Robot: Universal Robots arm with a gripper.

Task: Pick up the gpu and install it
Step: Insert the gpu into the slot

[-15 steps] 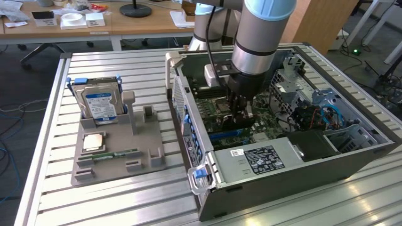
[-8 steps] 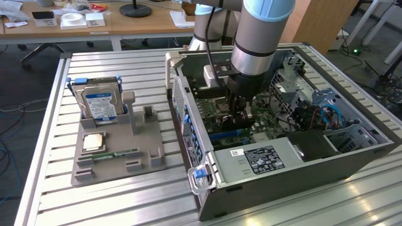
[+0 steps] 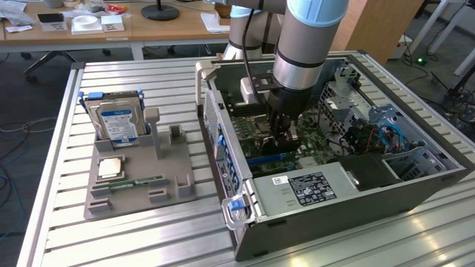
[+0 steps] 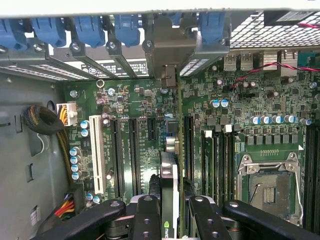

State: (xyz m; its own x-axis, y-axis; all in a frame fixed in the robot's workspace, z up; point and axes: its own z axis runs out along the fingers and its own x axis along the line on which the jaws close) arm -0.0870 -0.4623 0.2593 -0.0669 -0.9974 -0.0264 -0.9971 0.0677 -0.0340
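The gpu (image 4: 169, 180) is gripped edge-on between the closed jaws, above the motherboard (image 4: 240, 100). Its lower edge should be kept parallel to the board's slots beneath the jaws, without tilt.

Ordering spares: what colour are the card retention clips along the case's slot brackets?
Blue. The clips show best in the wrist view.

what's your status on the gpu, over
Tool shut on gpu, inside case. Gpu edge-on over board slots; seated or not, can't tell. Nothing seen blocking it.
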